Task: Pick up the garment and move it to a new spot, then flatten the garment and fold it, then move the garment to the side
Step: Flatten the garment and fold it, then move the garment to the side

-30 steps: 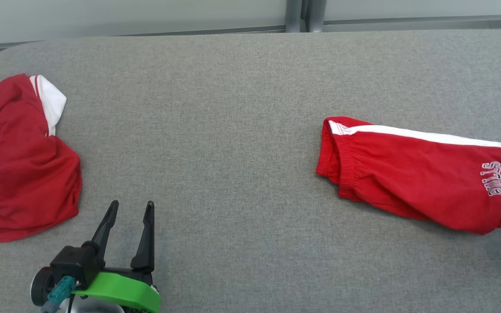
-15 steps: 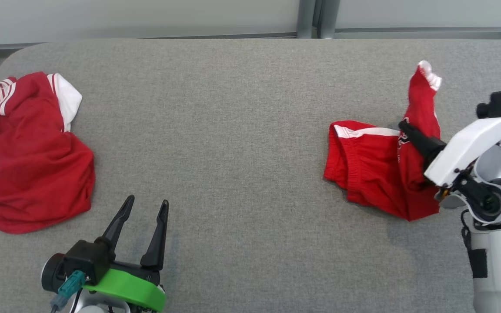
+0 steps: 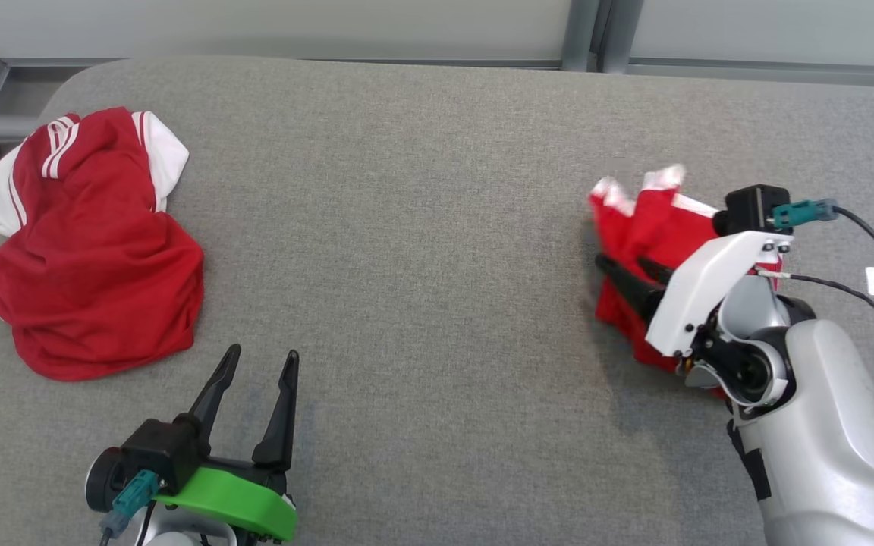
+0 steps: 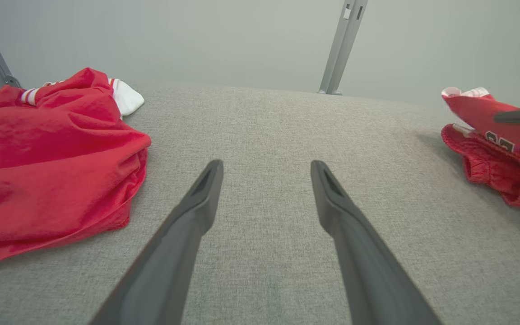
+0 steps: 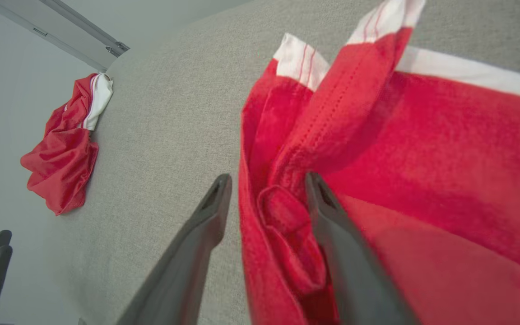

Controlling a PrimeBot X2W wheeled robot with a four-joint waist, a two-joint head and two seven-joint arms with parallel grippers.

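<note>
I judge that I am in the folding step, at the end of a fold. My right tool [image 3: 619,262] is at the garment [image 3: 642,220], red shorts with white trim, bunched at the right side of the grey worktop [image 3: 422,227]. In the right wrist view its two fingers stand well apart, and a thick fold of the red cloth is loose between them, so I take it as letting go of the garment. The upper part of the cloth is raised, while the waistband part lies on the worktop. The white hem is blurred, so I cannot tell its exact shape.

My left tool [image 3: 263,352] is wide open and holds nothing, over bare worktop near my side. A red jersey [image 3: 95,265] lies crumpled at the far left, well apart from both tools.

The next move calls for letting go of the garment about where it is. The grip is on a bunched fold, so I think the cloth may slip.
</note>
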